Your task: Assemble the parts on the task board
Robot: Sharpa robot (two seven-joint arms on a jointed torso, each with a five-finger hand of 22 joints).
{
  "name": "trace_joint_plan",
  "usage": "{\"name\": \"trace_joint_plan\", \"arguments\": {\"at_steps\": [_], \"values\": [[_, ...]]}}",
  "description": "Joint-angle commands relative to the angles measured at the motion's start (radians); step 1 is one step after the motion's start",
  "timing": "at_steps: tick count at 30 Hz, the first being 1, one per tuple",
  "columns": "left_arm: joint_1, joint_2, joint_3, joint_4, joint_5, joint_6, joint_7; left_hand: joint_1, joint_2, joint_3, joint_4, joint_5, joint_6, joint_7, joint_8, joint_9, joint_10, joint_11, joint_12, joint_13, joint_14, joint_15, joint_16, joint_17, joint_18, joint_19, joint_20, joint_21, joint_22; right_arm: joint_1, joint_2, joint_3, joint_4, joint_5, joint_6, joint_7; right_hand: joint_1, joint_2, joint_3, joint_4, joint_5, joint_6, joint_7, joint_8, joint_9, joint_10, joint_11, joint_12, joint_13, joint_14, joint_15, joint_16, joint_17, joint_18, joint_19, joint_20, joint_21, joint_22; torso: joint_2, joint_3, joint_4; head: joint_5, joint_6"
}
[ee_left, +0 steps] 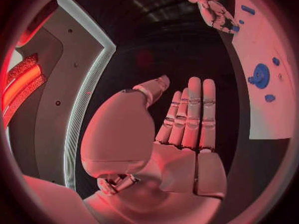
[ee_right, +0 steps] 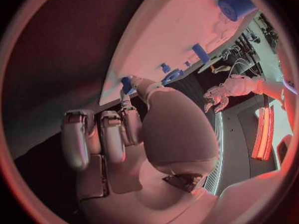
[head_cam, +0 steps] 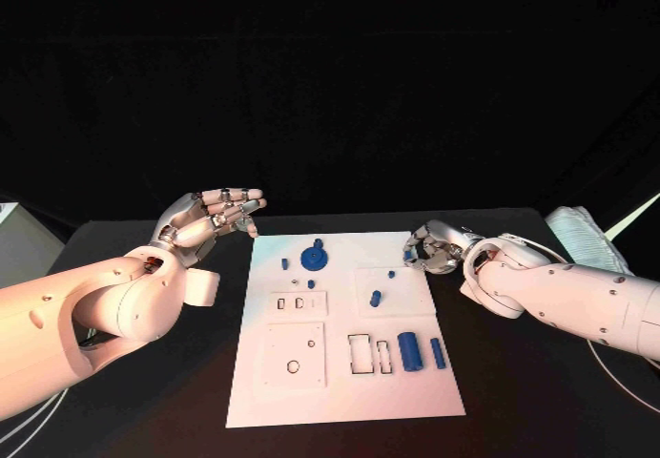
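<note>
The white task board (head_cam: 344, 382) lies in the middle of the black table. On its far part a blue gear-like disc (head_cam: 314, 256) stands among small blue pegs (head_cam: 285, 262). A blue cylinder (head_cam: 410, 345) and a blue bar (head_cam: 438, 353) lie near its right edge. My right hand (head_cam: 438, 250) is at the board's far right edge, where thumb and a finger pinch a small blue part (ee_right: 126, 83); its other fingers are curled in. My left hand (head_cam: 214, 215) is raised beside the far left corner, fingers extended and palm (ee_left: 181, 154) empty.
The board has rectangular recesses (head_cam: 369, 353) and a raised square plate with holes (head_cam: 296, 355) on its near half. A pale object (head_cam: 585, 239) lies at the table's far right. Bare black table (head_cam: 536, 401) flanks the board.
</note>
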Motion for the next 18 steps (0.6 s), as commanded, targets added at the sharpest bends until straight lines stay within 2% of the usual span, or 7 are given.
{"name": "trace_joint_plan", "arguments": {"at_steps": [1,4,5,6,7,12,18], "values": [[0.000,0.001,0.001,0.002,0.000,0.015,0.005,-0.002,0.004,0.003,0.000,-0.005,-0.007,0.001,-0.005,0.001,-0.006,-0.001,0.001,0.001,-0.007,0.001,0.005,-0.001,0.013,-0.004,0.000,0.006,0.001,-0.002,0.000,-0.001,0.002,-0.015,-0.002,-0.007,-0.003,0.015,0.007,0.001,-0.003,0.008,-0.001,0.004,0.002,0.009,-0.002,0.005,0.112,0.105,-0.006,0.007,0.260,-0.010,0.062,-0.003,0.007,0.207,0.000,0.0003,0.0000,0.000,0.000],[0.000,0.001,0.001,0.002,0.000,0.015,0.005,-0.002,0.004,0.003,0.000,-0.005,-0.007,0.001,-0.005,0.001,-0.006,-0.001,0.001,0.001,-0.007,0.001,0.005,-0.001,0.013,-0.004,0.000,0.006,0.001,-0.003,0.000,-0.001,0.005,-0.015,-0.017,-0.005,0.001,0.036,0.029,-0.004,0.011,0.027,-0.008,0.015,0.005,0.013,-0.009,0.009,0.116,0.105,-0.012,0.006,0.258,-0.010,0.061,-0.008,0.005,0.206,0.000,0.0002,0.0006,0.000,0.000],[0.000,0.001,0.001,0.002,0.000,0.015,0.005,-0.002,0.004,0.003,0.000,-0.005,-0.007,0.001,-0.005,0.001,-0.006,-0.001,0.001,0.001,-0.007,0.001,0.005,-0.001,0.013,-0.004,0.000,0.006,0.001,-0.003,0.000,-0.001,0.006,-0.014,-0.023,-0.003,0.002,0.041,0.036,-0.007,0.000,0.032,-0.011,0.019,0.006,0.016,-0.012,0.011,0.118,0.105,-0.014,0.007,0.260,-0.010,0.062,-0.010,0.006,0.207,0.000,0.0001,0.0005,0.000,0.000],[0.000,0.001,0.001,0.002,0.000,0.015,0.005,-0.002,0.004,0.003,0.000,-0.005,-0.007,0.001,-0.005,0.001,-0.006,-0.001,0.001,0.001,-0.007,0.001,0.005,-0.001,0.013,-0.004,0.000,0.006,0.001,-0.003,0.000,-0.001,0.007,-0.014,-0.027,-0.003,0.004,0.046,0.046,-0.010,-0.032,0.036,-0.014,0.022,0.007,0.017,-0.014,0.012,0.119,0.105,-0.016,0.007,0.261,-0.010,0.062,-0.012,0.006,0.208,0.000,0.0003,0.0003,0.001,0.000],[0.000,0.001,0.001,0.001,0.000,0.015,0.005,-0.002,0.004,0.003,0.000,-0.005,-0.007,0.001,-0.005,0.001,-0.006,-0.001,0.001,0.001,-0.007,0.001,0.005,-0.001,0.013,-0.004,0.000,0.006,0.001,-0.003,0.000,-0.001,0.010,-0.014,-0.036,-0.002,0.002,0.051,0.055,-0.012,-0.038,0.042,-0.016,0.027,0.009,0.019,-0.016,0.014,0.121,0.106,-0.018,0.007,0.262,-0.011,0.064,-0.014,0.008,0.210,0.000,0.0001,0.0002,0.001,0.000],[0.000,0.001,0.001,0.000,0.000,0.016,0.005,-0.002,0.004,0.003,0.000,-0.005,-0.007,0.001,-0.005,0.001,-0.006,-0.001,0.001,0.001,-0.007,0.001,0.005,-0.001,0.013,-0.004,0.000,0.006,0.001,-0.003,-0.003,-0.001,0.029,-0.011,-0.084,-0.009,-0.002,0.054,0.063,-0.014,-0.039,0.050,-0.020,0.033,0.011,0.023,-0.019,0.017,0.124,0.106,-0.020,0.007,0.262,-0.012,0.065,-0.017,0.011,0.212,-0.001,0.0000,0.0004,0.000,0.000],[0.000,0.002,0.001,-0.004,0.000,0.016,0.006,-0.002,0.004,0.003,0.000,-0.005,-0.007,0.002,-0.005,0.001,-0.006,-0.001,0.002,0.001,-0.007,0.002,0.005,-0.002,0.014,-0.005,0.001,0.008,0.001,0.008,-0.018,0.003,0.082,-0.010,-0.131,-0.053,-0.021,0.050,0.067,-0.012,-0.037,0.058,-0.025,0.043,0.015,0.030,-0.023,0.024,0.131,0.106,-0.024,0.008,0.263,-0.015,0.071,-0.020,0.021,0.220,-0.004,-0.0006,-0.0013,0.001,0.000]]}}
